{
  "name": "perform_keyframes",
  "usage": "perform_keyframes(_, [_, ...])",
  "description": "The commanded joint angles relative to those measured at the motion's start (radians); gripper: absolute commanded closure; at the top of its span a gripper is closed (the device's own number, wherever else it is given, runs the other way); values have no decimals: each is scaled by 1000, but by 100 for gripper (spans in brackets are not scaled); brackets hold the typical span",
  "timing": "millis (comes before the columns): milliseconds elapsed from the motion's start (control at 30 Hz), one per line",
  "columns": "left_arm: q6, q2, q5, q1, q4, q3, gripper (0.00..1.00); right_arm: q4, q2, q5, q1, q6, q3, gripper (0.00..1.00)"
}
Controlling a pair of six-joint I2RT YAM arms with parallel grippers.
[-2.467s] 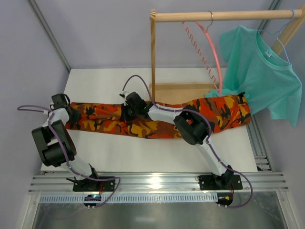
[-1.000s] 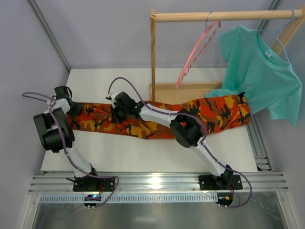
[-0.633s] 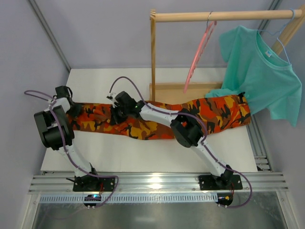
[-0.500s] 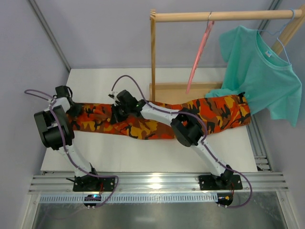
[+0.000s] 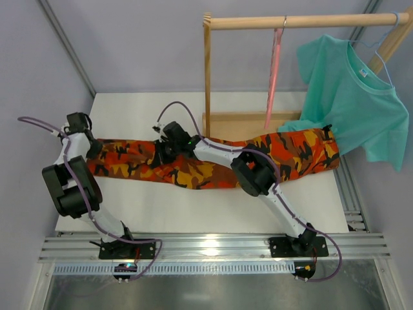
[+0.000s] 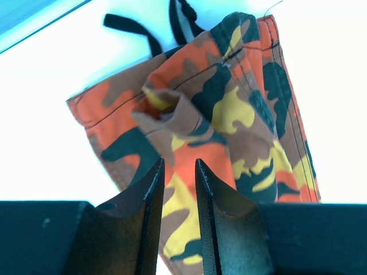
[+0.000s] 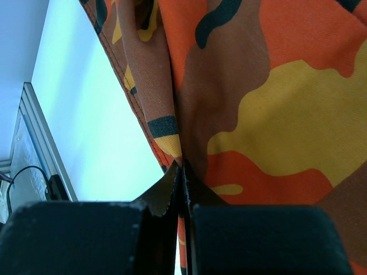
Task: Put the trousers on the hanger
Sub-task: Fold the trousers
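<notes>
While the trousers (image 5: 132, 159) lie stretched flat across the middle of the tabletop (image 5: 193, 206), from near its left edge almost to its right edge, the top view shows the hanger (image 5: 273, 77) hanging by its hook from the wooden rack (image 5: 310, 21) at the far right corner, well apart from the cloth. A teal T-shirt (image 5: 352, 97) hangs on the same rack, to the right of the hanger. The left gripper (image 5: 90, 147) sits at the left end of the trousers and the right gripper (image 5: 164, 152) rests on them left of the middle, its arm lying across the cloth. Seen from the left wrist, the fingers (image 6: 152, 189) stand slightly apart with a narrow gap and clamp nothing; the end of the trousers lies just beyond the tips, a small fold of cloth raised there, and black drawstrings (image 6: 129, 27) trail past the hem onto the white tabletop. Seen from the right wrist, the fingers (image 7: 166, 192) are pressed together, with a crease of the camouflage cloth pinched at their tips, beside a stitched edge of the trousers.
</notes>
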Motion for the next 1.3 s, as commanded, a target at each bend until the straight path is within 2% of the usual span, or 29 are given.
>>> perform_keyframes(0, [-9, -55, -34, 7, 23, -45, 71, 63, -8, -25, 0, 15, -3, 96])
perform_keyframes(167, [-52, -45, 22, 33, 57, -81, 71, 70, -9, -27, 0, 14, -8, 96])
perform_keyframes(433, [-86, 21, 41, 48, 120, -88, 71, 86, -9, -27, -2, 17, -20, 96])
perform_keyframes(667, [-127, 70, 54, 51, 207, -118, 66, 95, -24, -21, -2, 8, -42, 96])
perform_keyframes(900, [-150, 112, 48, 51, 224, -108, 66, 90, -26, -19, -2, 3, -51, 96])
perform_keyframes(1033, [-147, 109, 32, 51, 220, -110, 72, 83, -28, -19, -2, -3, -52, 96])
perform_keyframes(1167, [-140, 116, 32, 51, 214, -105, 85, 76, -23, -14, -2, -3, -49, 96])
perform_keyframes(1267, [-130, 136, 25, 51, 174, -79, 100, 67, -21, -14, -2, -2, -48, 96])
